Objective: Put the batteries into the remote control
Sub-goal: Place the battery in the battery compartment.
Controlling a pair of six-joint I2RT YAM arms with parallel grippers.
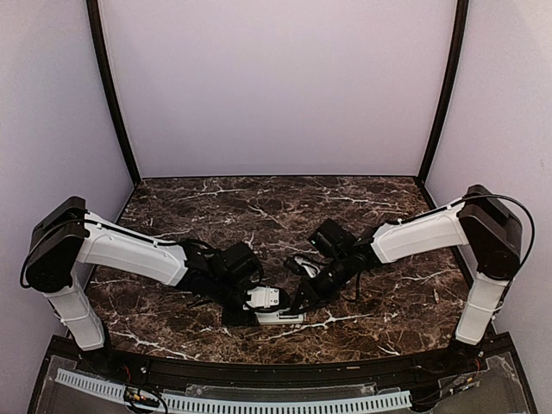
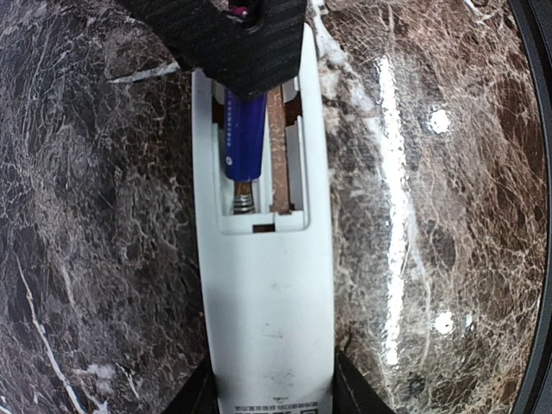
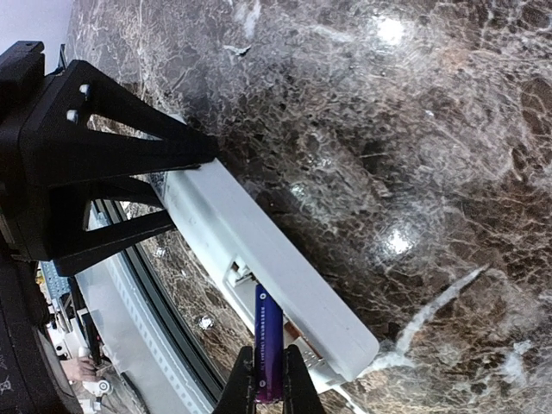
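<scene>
The white remote control [image 2: 267,310] lies back-up on the marble table, its battery bay open. My left gripper [image 2: 274,392] is shut on the remote's sides near the label end. A slim blue battery [image 3: 269,345] is pinched between the fingertips of my right gripper [image 3: 267,392]. Its far end is inside the bay. In the left wrist view the battery [image 2: 246,138] lies in the left slot with its tip at the spring [image 2: 244,203]. The right slot beside it holds nothing. The right gripper [image 2: 241,34] covers the bay's far end. From above, both grippers [image 1: 259,300] [image 1: 302,297] meet over the remote [image 1: 285,316].
Dark marble table [image 1: 259,207] with a black raised rim [image 3: 168,319] along its near edge, close beside the remote. Grey walls enclose the back and sides. A white perforated strip [image 1: 259,404] runs below the rim.
</scene>
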